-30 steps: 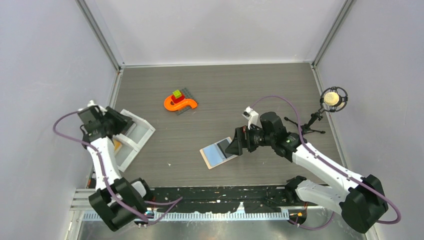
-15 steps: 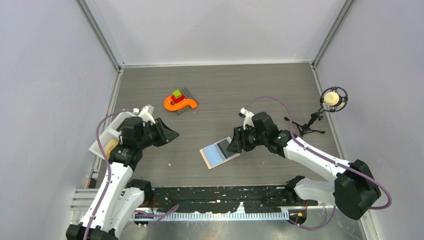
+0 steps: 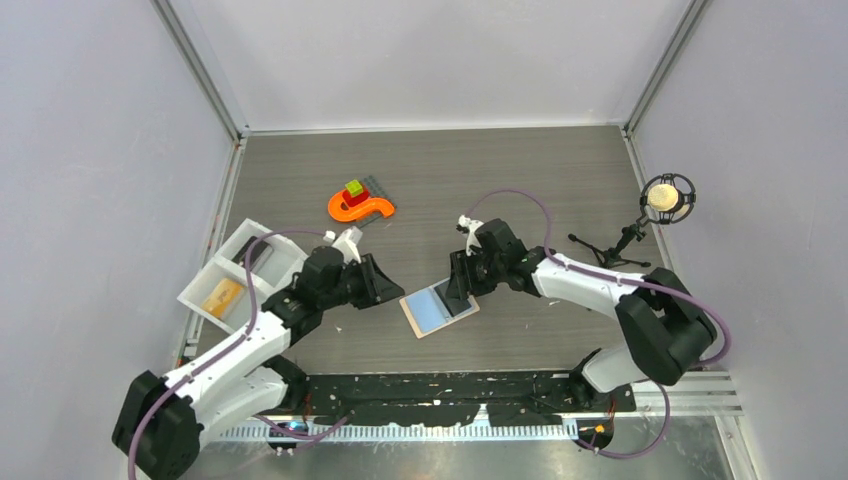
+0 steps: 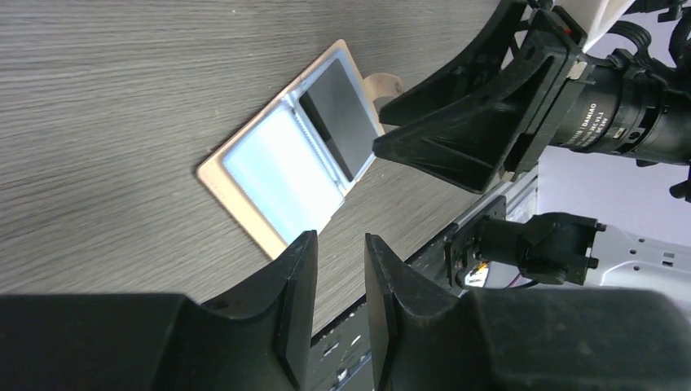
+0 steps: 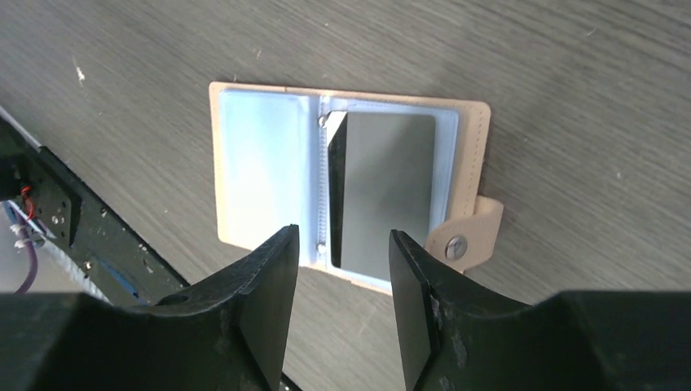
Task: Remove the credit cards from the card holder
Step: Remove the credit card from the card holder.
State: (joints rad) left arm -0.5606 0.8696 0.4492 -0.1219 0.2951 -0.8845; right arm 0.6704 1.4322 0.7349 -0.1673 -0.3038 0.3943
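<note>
The left hand [image 4: 339, 239] has swung beside the card holder [image 3: 438, 309], narrowly parted; right hand [image 5: 343, 238] half-open above it.

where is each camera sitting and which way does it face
top external: above and behind the bases, looking down at the table; left arm and right arm show.
left wrist: on the left arm, facing the open card holder; left fingers below, right fingers beyond.
right wrist: above the card holder, looking down; right fingers below.
shared: card holder in all three.
</note>
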